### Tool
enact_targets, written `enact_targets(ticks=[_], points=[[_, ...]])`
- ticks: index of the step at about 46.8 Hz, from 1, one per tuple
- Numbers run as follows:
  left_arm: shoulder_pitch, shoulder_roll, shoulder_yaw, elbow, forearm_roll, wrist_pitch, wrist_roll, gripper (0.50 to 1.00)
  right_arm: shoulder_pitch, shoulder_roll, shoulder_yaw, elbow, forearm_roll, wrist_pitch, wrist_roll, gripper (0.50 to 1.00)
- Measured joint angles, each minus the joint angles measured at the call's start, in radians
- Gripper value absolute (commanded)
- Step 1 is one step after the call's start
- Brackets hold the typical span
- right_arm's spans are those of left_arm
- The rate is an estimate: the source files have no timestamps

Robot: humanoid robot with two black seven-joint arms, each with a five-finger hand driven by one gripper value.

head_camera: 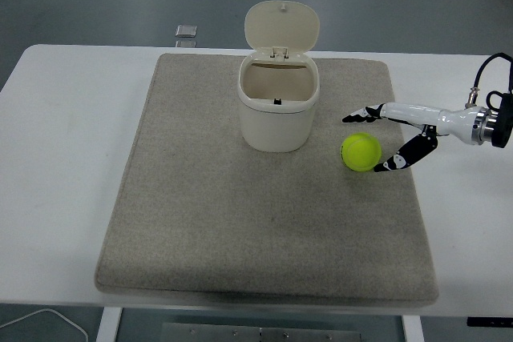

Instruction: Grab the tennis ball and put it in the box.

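A yellow-green tennis ball [361,152] lies on the beige mat [240,238], to the right of the box. The box [278,114] is a cream bin with its hinged lid [280,28] standing open at the back; its inside looks empty. My right hand [367,141] reaches in from the right edge with fingers spread. The upper fingers [362,114] are above and behind the ball and the thumb [398,159] sits just to the ball's right. The hand holds nothing. The left arm is out of view.
A small grey square object [186,31] lies just past the white table's far edge, beyond the mat's far left corner. A white cable [48,319] shows below the table's near left edge.
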Motion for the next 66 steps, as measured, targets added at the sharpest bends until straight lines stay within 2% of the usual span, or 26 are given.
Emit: enact_targets(ticks=[51, 58, 61, 66], points=[[0.000, 0.000, 0.000, 0.000, 0.000, 0.000, 0.000, 0.992, -0.004, 0.034, -0.038, 0.001, -0.011, -0.054, -0.002, 0.901], [0.000, 0.000, 0.000, 0.000, 0.000, 0.000, 0.000, 0.992, -0.004, 0.046, -0.052, -0.001, -0.012, -0.057, -0.002, 0.864], [0.000, 0.000, 0.000, 0.000, 0.000, 0.000, 0.000, 0.992, -0.003, 0.047, -0.062, -0.001, -0.012, -0.069, -0.002, 0.830], [0.000, 0.000, 0.000, 0.000, 0.000, 0.000, 0.000, 0.992, -0.003, 0.055, -0.078, -0.005, -0.017, -0.082, -0.002, 0.829]])
